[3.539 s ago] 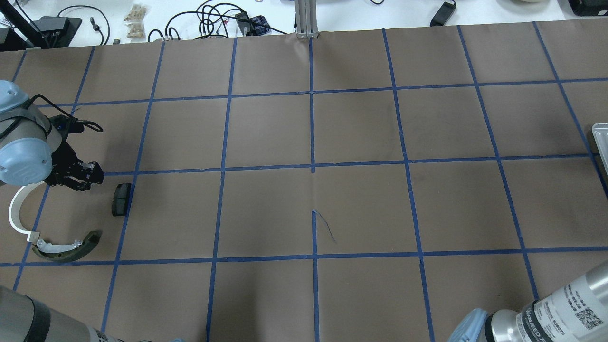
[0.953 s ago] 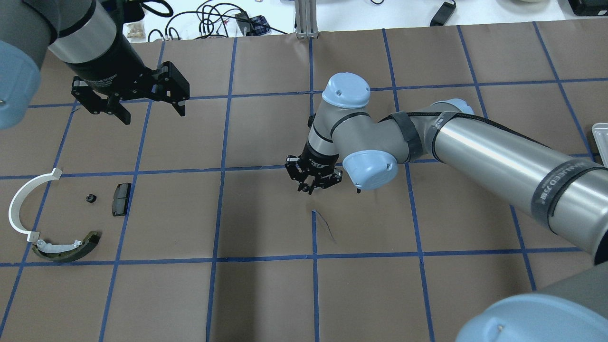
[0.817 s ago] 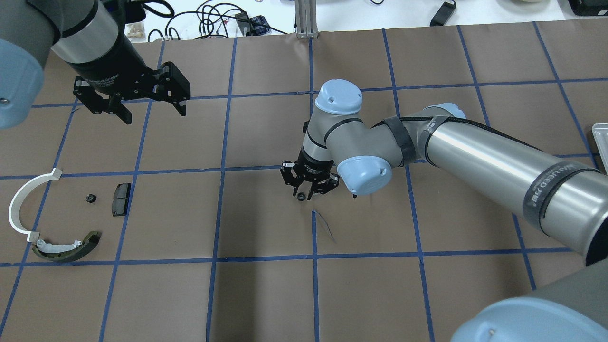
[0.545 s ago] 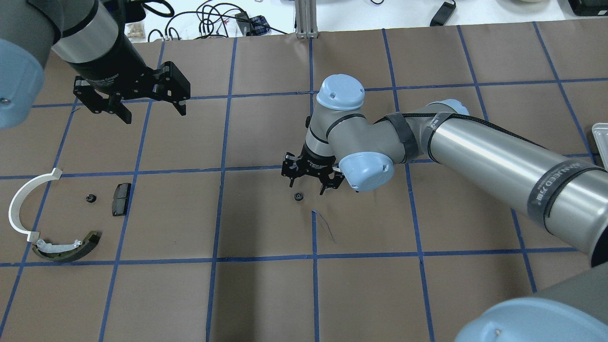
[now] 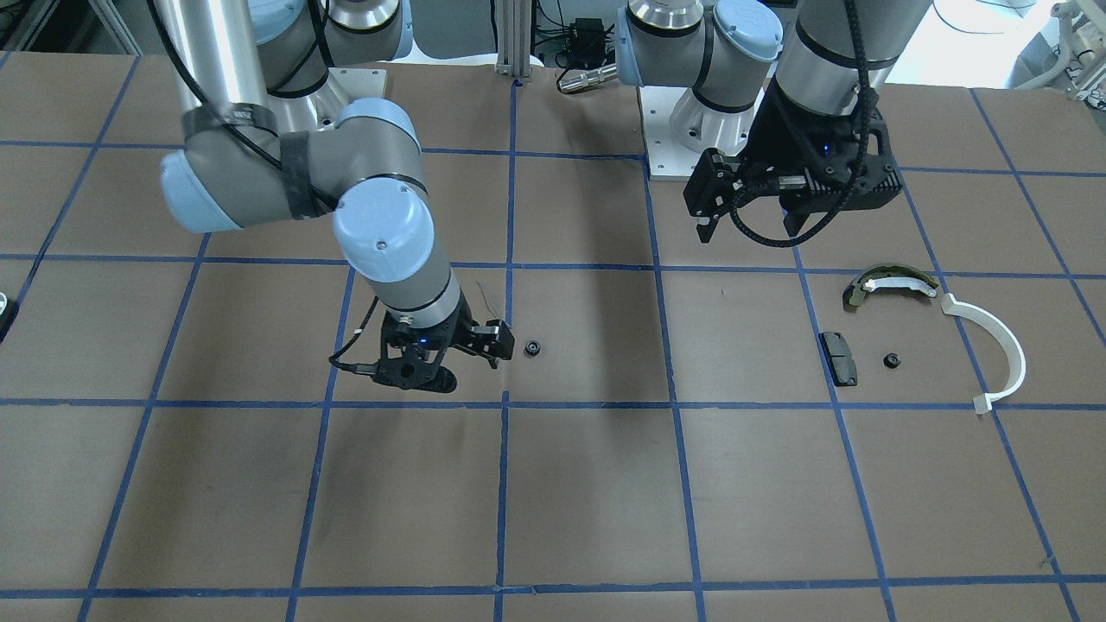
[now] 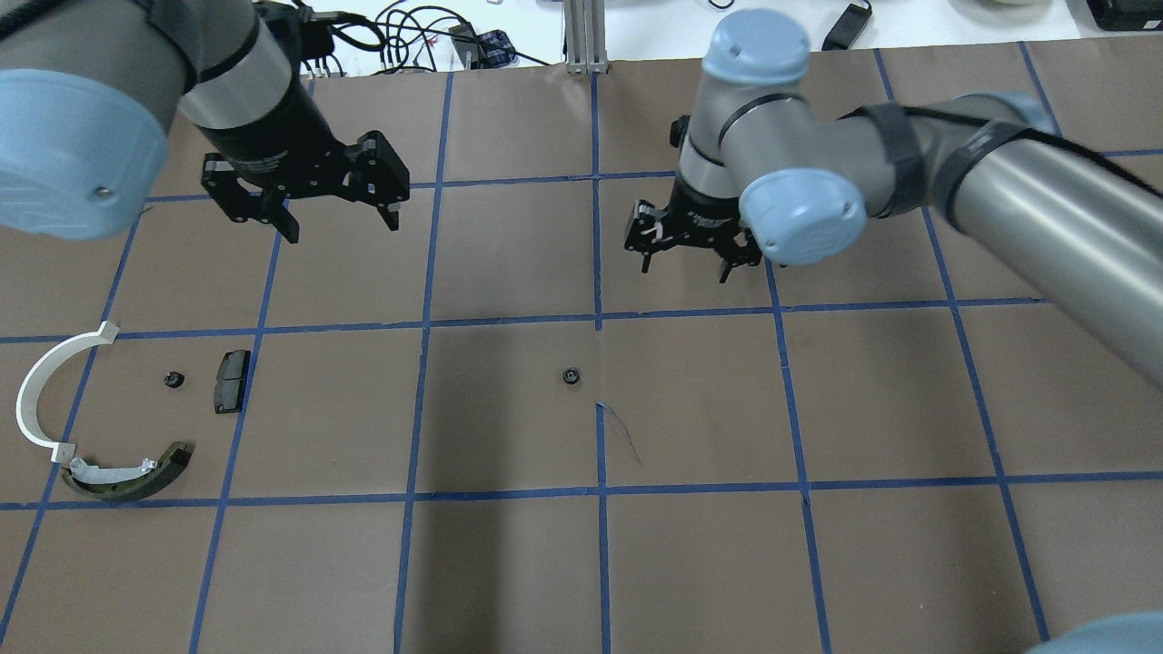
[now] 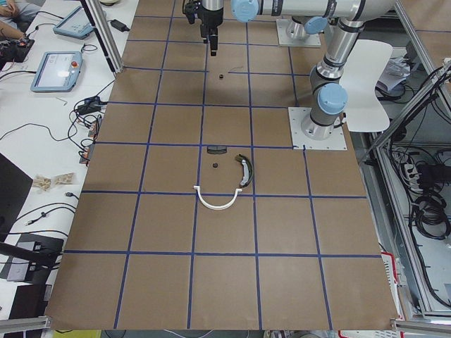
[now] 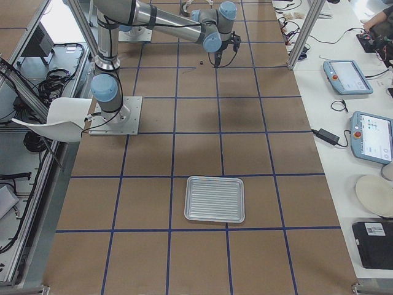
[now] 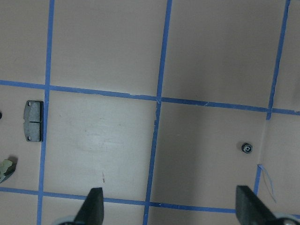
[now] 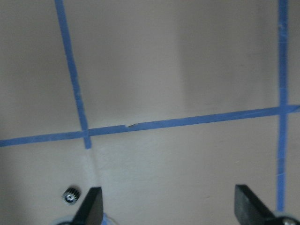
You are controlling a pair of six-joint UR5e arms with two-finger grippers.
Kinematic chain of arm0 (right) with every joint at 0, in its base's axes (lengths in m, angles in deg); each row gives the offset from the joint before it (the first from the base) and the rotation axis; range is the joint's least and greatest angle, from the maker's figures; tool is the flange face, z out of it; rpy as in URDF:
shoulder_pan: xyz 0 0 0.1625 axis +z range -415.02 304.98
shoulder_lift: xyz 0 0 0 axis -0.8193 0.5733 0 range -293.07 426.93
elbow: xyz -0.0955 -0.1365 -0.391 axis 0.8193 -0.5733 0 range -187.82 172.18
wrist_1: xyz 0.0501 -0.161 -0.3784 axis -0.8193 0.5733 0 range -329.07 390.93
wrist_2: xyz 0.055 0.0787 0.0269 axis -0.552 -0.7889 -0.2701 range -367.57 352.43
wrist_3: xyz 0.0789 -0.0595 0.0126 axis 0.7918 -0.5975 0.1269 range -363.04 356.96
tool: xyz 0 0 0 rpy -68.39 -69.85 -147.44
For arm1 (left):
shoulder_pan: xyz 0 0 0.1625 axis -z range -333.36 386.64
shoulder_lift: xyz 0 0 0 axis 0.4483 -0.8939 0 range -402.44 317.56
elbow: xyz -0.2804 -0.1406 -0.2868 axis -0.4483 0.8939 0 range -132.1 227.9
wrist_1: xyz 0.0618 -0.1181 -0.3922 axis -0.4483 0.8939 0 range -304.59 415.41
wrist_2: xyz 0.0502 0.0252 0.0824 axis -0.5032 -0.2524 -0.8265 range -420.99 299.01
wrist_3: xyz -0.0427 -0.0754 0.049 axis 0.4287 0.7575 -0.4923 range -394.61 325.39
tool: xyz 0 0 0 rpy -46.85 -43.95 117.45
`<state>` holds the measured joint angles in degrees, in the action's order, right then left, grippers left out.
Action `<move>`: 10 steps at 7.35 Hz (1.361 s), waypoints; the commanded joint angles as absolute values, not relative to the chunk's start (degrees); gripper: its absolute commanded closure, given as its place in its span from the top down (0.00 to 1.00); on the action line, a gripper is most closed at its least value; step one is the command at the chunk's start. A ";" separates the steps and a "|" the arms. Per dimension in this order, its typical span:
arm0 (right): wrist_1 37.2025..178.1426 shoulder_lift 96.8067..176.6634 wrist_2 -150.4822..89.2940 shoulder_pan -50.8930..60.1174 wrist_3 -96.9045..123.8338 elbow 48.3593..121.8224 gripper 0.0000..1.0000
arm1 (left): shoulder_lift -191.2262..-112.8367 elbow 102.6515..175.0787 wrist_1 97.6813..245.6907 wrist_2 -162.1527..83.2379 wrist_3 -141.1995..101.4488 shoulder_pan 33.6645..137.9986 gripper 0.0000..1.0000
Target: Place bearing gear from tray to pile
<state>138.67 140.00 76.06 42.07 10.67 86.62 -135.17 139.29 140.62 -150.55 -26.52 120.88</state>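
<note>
A small black bearing gear (image 6: 570, 376) lies alone on the brown table near its middle, also seen in the front view (image 5: 533, 349) and both wrist views (image 9: 246, 147) (image 10: 70, 196). My right gripper (image 6: 685, 271) is open and empty, above the table beyond the gear and apart from it. The pile sits at the left: a white half-ring (image 6: 41, 391), an olive shoe (image 6: 136, 472), a black pad (image 6: 232, 381) and a second small gear (image 6: 171, 379) between them. My left gripper (image 6: 342, 227) is open and empty, raised beyond the pile.
The metal tray (image 8: 215, 198) lies at the table's right end, far from both grippers; the right arm hides it in the overhead view. Blue tape lines grid the table. Cables and devices lie past the far edge.
My right gripper opened, left the gear on the table's middle, then rose and drew back to the right. My left gripper shifted a little right. Since 3.5 s ago a gear lies in the pile.
</note>
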 commanded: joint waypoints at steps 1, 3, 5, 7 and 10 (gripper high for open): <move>127.46 146.44 81.07 35.17 3.21 83.68 1.00 | -143.56 143.57 129.14 -149.94 -20.24 127.85 1.00; 123.22 150.84 82.07 34.72 3.12 82.98 1.00 | -148.76 149.99 118.73 -150.81 -12.41 134.45 1.00; 120.76 151.74 82.60 34.02 2.94 83.06 1.00 | -152.55 157.63 106.01 -150.81 -10.09 137.71 1.00; 120.75 152.00 82.17 33.22 2.77 82.89 1.00 | -154.93 159.08 100.42 -150.90 -10.18 138.17 0.98; 121.63 151.30 82.17 33.40 3.46 83.06 1.00 | -158.62 159.08 96.20 -151.87 -10.00 140.19 0.90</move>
<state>121.32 151.47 82.31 33.40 3.05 82.94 -157.02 159.05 98.33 -151.36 -10.07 139.52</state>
